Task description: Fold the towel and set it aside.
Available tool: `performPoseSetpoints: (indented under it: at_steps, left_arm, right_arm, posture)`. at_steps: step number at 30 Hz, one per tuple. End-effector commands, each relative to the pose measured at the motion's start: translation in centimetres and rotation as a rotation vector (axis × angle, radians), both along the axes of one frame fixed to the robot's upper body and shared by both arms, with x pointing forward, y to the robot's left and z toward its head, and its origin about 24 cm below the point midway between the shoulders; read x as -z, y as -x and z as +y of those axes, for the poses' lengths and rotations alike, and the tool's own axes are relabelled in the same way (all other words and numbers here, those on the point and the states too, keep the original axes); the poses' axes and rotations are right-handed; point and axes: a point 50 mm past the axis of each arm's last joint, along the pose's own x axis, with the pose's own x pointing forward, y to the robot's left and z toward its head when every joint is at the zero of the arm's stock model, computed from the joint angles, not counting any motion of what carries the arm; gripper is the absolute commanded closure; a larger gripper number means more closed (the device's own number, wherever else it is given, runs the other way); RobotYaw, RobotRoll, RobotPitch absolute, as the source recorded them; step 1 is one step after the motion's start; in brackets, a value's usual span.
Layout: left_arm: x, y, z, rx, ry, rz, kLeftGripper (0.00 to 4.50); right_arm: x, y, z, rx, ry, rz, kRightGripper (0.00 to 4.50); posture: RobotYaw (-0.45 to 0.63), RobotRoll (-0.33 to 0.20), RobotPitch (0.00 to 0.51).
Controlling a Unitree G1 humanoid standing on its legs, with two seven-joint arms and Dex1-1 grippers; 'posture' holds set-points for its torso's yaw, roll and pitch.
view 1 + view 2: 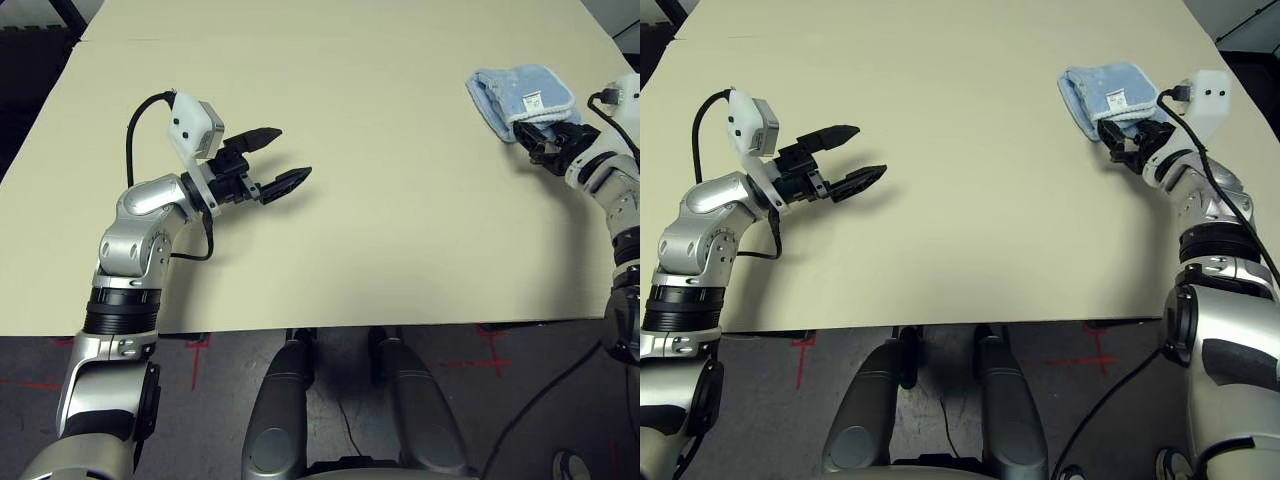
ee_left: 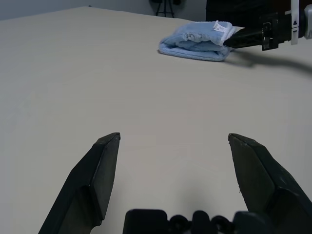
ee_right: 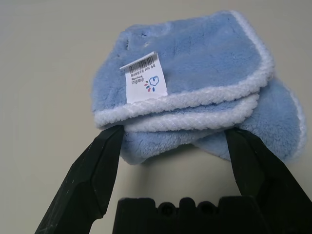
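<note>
The folded towel is lying (label up) just before the wide-open, empty right gripper; the left gripper is gaping empty too

One printed label, not legible

A small white care label is sewn to the top layer of the folded towel; a barcode strip, a few lines of tiny print and a small blue-and-red logo are carried on it, but no word or number can be made out.
</note>
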Motion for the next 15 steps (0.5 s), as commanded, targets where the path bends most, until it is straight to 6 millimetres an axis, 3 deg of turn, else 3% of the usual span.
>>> performPoseSetpoints:
  at_steps: [1,8,15]
  left_arm:
    - [0.3,-0.2,0.0,-0.018,0.013,0.009,0.00]
    - [0.2,-0.4,0.5,-0.076,0.031,0.004,0.00]
    - [0.2,-0.3,0.6,-0.087,0.034,0.003,0.00]
  right_arm:
    - [0.6,0.3,1.0,-0.122,0.029,-0.013,0.04]
    - [0.1,1.8,1.9,-0.324,0.098,-0.136,0.04]
    - [0.5,2.3,1.4,-0.225,0.070,-0.152,0.04]
  posture:
    - [0.03,0.000,0.269]
    - [0.04,0.000,0.266]
    - [0.05,0.000,0.265]
